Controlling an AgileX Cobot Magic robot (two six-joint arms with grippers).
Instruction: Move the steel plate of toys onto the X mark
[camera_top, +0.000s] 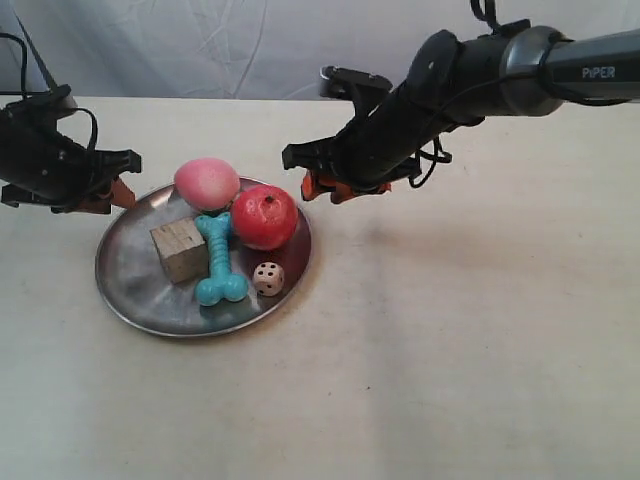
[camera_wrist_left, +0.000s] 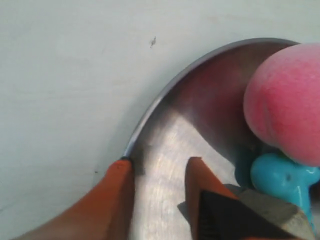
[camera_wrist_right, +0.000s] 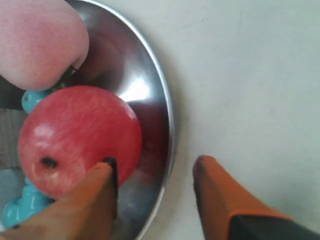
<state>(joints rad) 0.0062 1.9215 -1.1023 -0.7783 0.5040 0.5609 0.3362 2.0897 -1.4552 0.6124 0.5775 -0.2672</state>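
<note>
The steel plate (camera_top: 130, 280) lies on the table and holds the pink ball (camera_top: 207, 183), red apple-like ball (camera_top: 264, 217), teal bone (camera_top: 217, 265), wooden cube (camera_top: 180, 250) and white die (camera_top: 268, 278). My left gripper (camera_wrist_left: 158, 161) is open at the plate's rim (camera_wrist_left: 150, 112), one finger outside against the edge, the other over the dish. My right gripper (camera_wrist_right: 155, 161) is open astride the opposite rim (camera_wrist_right: 169, 135), its inner finger beside the red ball (camera_wrist_right: 80, 140). A tiny dark mark (camera_wrist_left: 153, 41), perhaps the X mark, sits on the table beyond the rim.
Pale tabletop (camera_top: 470, 330) stretches to the exterior view's right and front of the plate. A light cloth backdrop (camera_top: 250, 40) closes off the far edge. The right arm's dark body (camera_top: 480, 75) reaches in from the upper right.
</note>
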